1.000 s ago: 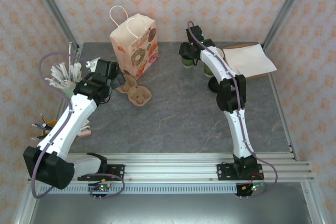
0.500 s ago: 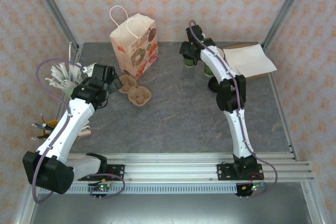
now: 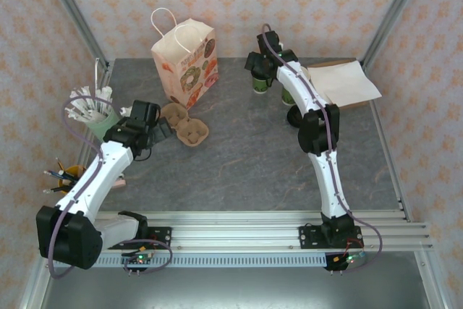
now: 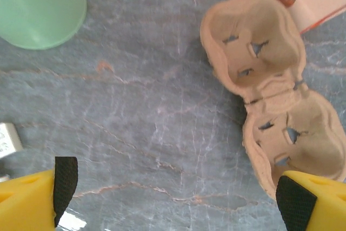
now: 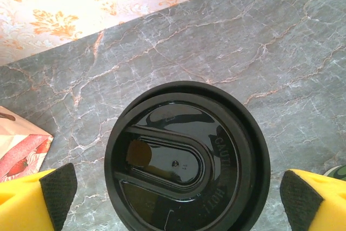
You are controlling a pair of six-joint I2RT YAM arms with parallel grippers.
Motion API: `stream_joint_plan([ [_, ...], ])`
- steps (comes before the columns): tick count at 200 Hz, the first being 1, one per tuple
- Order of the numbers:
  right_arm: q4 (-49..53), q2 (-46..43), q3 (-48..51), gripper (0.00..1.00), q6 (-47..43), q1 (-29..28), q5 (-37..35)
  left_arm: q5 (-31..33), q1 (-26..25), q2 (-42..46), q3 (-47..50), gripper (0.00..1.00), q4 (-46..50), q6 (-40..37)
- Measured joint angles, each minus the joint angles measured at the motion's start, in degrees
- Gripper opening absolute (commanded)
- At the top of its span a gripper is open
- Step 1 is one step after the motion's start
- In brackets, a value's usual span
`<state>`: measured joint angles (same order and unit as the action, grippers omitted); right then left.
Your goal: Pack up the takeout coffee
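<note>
The takeout coffee is a small dark-green cup (image 3: 259, 89) at the back of the table. Its round black lid (image 5: 186, 158) sits on top, seen from straight above in the right wrist view. My right gripper (image 3: 258, 74) (image 5: 178, 201) hangs over it, open, with its yellow fingers (image 5: 54, 194) wide on either side of the lid and not touching it. My left gripper (image 3: 160, 130) (image 4: 178, 196) is open and empty above bare table, just left of a brown pulp cup carrier (image 3: 187, 125) (image 4: 270, 90). One of its fingers (image 4: 296, 203) is close to the carrier's rim.
A printed paper bag (image 3: 184, 61) stands behind the carrier. A mint-green cup with white sticks (image 3: 96, 115) (image 4: 40, 6) is at the left. More green cups (image 3: 287, 96) and black lids (image 3: 296, 116) sit behind the right arm, beside a flat brown bag (image 3: 341, 82). Pens (image 3: 58, 174) lie at the left edge.
The right gripper's jaws have spread wide around the lidded cup. The left arm has come down and a little toward the near side, ending beside the carrier.
</note>
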<state>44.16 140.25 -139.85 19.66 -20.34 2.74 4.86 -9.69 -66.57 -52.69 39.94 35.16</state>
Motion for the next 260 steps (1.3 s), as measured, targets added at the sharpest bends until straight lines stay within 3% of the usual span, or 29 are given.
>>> stream_joint_plan([
  [38,0.15,-1.42,1.18,0.99,-0.63,-1.33,-0.48,-9.25,0.0,-1.99,7.04,0.91,-7.91,2.99],
  [70,-0.57,-8.5,6.51,0.99,-2.84,-4.13,-1.36,-16.39,0.0,-10.01,8.68,0.79,-16.22,5.7],
  [87,-1.6,-13.66,9.42,0.99,-4.02,-5.84,-1.86,-19.02,0.0,-14.95,8.48,0.67,-20.5,6.32],
  [121,-4.68,-23.65,17.44,0.99,-5.86,-7.52,-1.9,-21.14,-0.61,-23.69,5.18,0.3,-23.69,6.27],
  [165,-9.49,-37.0,37.4,0.99,-6.75,-7.48,0.52,-18.78,-6.97,-25.31,0.35,0.06,-21.31,2.19],
  [185,-10.56,-42.14,45.88,0.99,-7.48,-7.5,1.79,-17.57,-9.77,-25.31,-0.66,0.07,-19.26,0.57],
  [198,-11.3,-45.4,51.08,0.99,-8.35,-7.48,2.99,-16.76,-10.64,-25.31,-0.74,0.22,-17.55,-0.42],
  [215,-12.46,-48.28,56.19,0.99,-9.33,-7.39,6.99,-15.85,-10.78,-25.03,-0.85,0.3,-14.97,-1.38],
  [260,-26.05,-46.21,65.26,0.99,-7.19,-9.38,20.26,-14.03,-6.51,-16.46,-0.85,0.46,-12.13,-2.62],
])
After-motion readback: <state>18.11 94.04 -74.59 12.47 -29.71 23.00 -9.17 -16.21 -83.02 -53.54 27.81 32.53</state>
